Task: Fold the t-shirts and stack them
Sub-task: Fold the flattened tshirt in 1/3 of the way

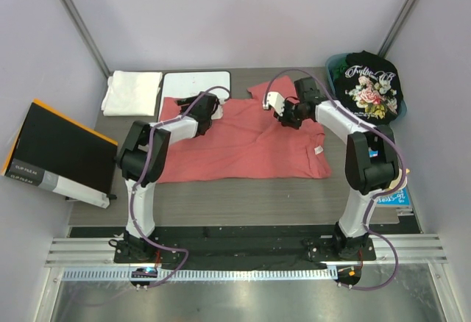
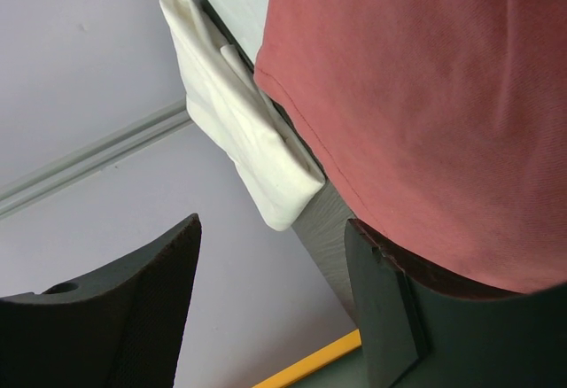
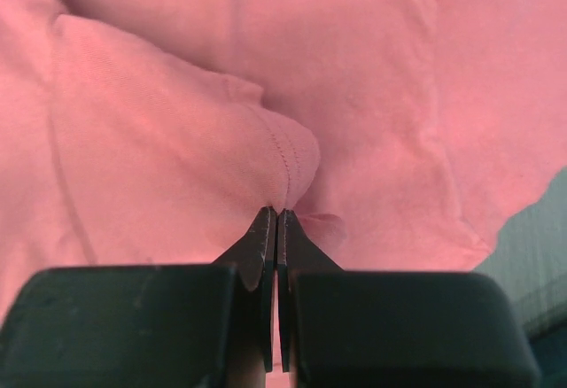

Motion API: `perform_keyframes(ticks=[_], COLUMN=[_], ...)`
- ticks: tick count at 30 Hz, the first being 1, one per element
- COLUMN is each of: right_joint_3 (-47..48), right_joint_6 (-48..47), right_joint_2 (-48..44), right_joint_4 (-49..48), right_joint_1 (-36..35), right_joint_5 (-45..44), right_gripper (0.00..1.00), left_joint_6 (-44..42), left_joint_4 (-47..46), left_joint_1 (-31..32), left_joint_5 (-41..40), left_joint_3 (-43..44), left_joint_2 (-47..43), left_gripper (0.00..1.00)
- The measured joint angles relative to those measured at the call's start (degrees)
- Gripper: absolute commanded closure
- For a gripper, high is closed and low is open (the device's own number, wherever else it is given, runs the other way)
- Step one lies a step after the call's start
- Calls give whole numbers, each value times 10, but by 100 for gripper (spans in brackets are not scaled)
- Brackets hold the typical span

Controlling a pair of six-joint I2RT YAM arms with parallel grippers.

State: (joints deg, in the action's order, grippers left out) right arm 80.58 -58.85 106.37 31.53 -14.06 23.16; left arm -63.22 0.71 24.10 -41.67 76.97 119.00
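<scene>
Grey table (image 1: 243,190) lay under the salmon-red t-shirt (image 1: 243,145). The right gripper (image 3: 277,218) was pinched shut on a raised seam fold; the left gripper (image 2: 273,228) gaped at its edge. Limp, light cloth, probably best taken by hems. Beyond the left gripper lay the folded white t-shirt (image 1: 132,92); right of the right gripper, a teal basket (image 1: 335,65) held the black floral t-shirt (image 1: 370,87).

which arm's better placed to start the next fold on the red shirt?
Right. The right fingers are shut on a stitched fold of the red shirt, ready to lift it. The left fingers stand open at its left edge, not closed on any cloth.
</scene>
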Motion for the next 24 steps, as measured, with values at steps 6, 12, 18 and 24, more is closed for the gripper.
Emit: perform_keyframes(ticks=[6,12,18,24], right_joint_3=[-59,-150,-155,-131], right_joint_6=[28,36,6,-56], right_joint_2=[5,-10,-29,-34], right_joint_4=[-148,-291,-281,-149], right_joint_1=[-12,-26,-31,-24], right_joint_5=[-56,-96,-96,-63], right_gripper=[99,98,48,47], left_joint_6=[0,0,0,-1], left_joint_4=[0,0,0,0], left_joint_1=[0,0,0,0], left_joint_5=[0,0,0,0], left_joint_3=[8,9,10,10], left_joint_2=[5,6,11,12], left_gripper=[33,33,33,33])
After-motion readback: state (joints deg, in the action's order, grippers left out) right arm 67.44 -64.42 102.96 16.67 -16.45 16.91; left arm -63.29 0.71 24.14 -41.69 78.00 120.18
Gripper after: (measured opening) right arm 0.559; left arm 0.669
